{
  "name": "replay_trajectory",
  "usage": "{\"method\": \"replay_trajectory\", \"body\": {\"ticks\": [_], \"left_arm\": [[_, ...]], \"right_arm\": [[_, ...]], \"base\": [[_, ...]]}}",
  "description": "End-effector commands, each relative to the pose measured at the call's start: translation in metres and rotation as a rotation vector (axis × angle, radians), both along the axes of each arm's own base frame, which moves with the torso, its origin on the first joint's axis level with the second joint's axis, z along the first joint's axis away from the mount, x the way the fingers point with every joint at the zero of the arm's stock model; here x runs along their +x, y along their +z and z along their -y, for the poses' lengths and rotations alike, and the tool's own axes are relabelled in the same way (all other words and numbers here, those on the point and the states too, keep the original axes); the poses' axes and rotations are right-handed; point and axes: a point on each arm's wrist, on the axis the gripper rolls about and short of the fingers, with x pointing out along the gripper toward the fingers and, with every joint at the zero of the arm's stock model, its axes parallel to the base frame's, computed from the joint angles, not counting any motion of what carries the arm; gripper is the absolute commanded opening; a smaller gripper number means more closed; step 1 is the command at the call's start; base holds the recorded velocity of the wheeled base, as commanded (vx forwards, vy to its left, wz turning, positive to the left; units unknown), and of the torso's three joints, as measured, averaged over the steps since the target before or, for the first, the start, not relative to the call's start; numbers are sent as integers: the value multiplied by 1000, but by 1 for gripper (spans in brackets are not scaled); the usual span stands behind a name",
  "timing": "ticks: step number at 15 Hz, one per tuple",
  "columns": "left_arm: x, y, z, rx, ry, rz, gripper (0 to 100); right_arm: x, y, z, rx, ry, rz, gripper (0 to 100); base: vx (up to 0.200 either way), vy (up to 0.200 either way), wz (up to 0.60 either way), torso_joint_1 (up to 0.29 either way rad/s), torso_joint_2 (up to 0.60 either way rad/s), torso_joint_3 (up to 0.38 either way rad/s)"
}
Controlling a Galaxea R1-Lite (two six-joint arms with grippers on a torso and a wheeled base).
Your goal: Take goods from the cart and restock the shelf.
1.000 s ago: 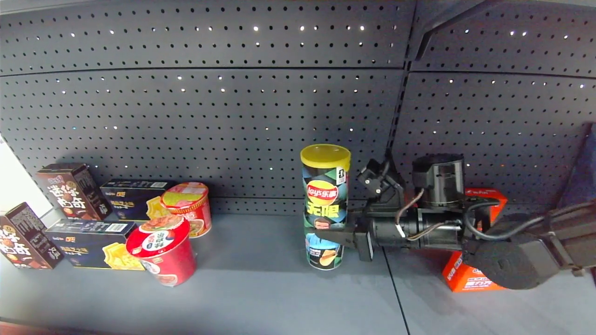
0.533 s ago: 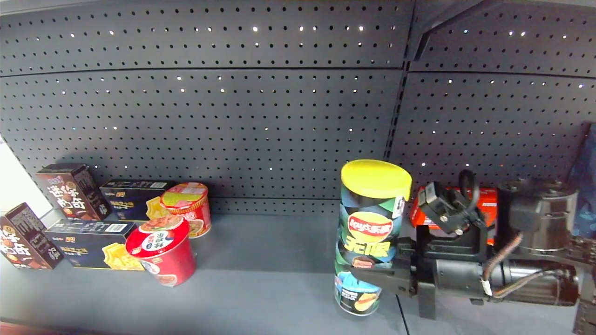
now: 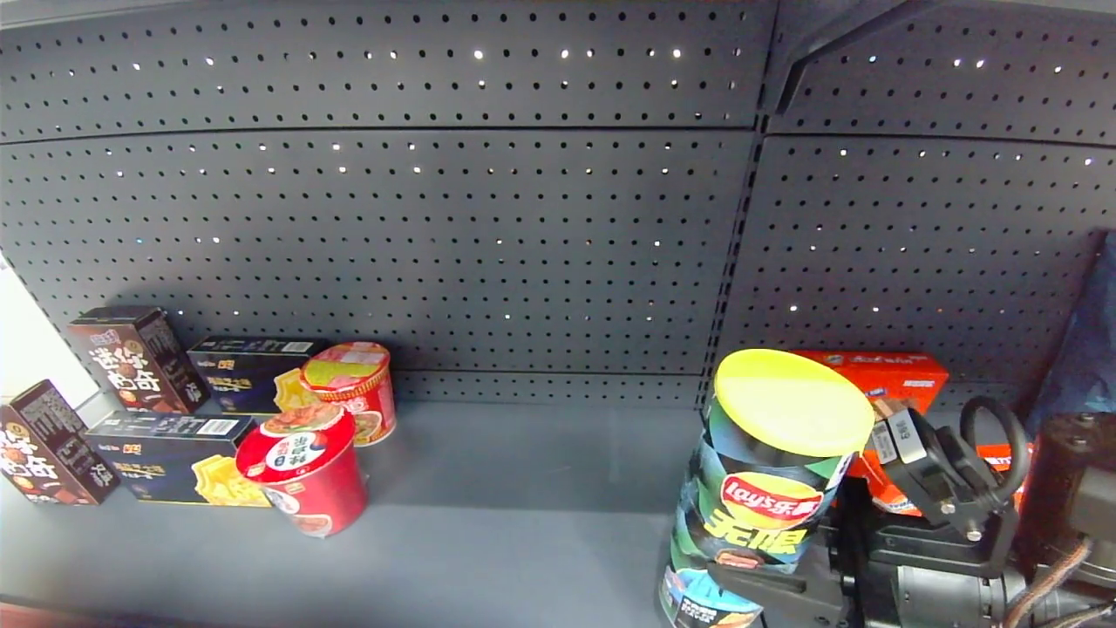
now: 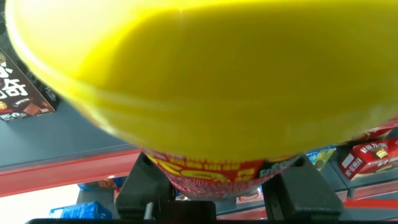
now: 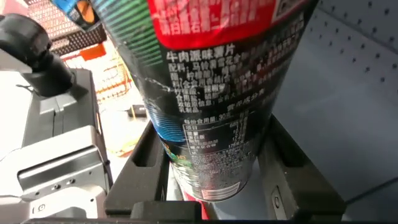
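Right hand [image 3: 751, 583] is clamped on the chips can [image 3: 772, 488], which stands upright with its yellow lid up, at the front of the shelf [image 3: 523, 532]. The can's foot runs off the bottom edge and most of my hand goes with it, so I can't tell whether the can touches the shelf board. Just behind my hand sits an orange box [image 3: 898, 375], its lower part covered by the can and my wrist. There's a blue thing [image 3: 1085, 349] off to the right of the hand, and I can't make it out. Well away to the left of the hand are two red noodle cups [image 3: 305, 467] with dark boxes [image 3: 139, 358] round them, and a pegboard [image 3: 436, 218] at the back. Left hand [image 4: 217, 196] grips a yellow-lidded cup [image 4: 199, 68]. Its lid blocks nearly everything, with red boxes [image 4: 367, 155] peeking out beyond.
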Motion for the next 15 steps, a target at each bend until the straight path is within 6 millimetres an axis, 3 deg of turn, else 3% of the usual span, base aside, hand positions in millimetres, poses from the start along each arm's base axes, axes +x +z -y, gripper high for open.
{"method": "replay_trajectory", "body": {"ticks": [1, 7, 15], "left_arm": [[0, 0, 0, 1, 4, -2, 0], [1, -3, 0, 4, 7, -11, 0], [3, -13, 1, 7, 1, -43, 0]], "right_arm": [[6, -12, -1, -31, -11, -43, 0], [28, -31, -4, -51, -27, -86, 0], [37, -39, -9, -62, -23, -100, 0]], "base": [[0, 0, 0, 0, 0, 0], [0, 0, 0, 0, 0, 0], [0, 0, 0, 0, 0, 0]]}}
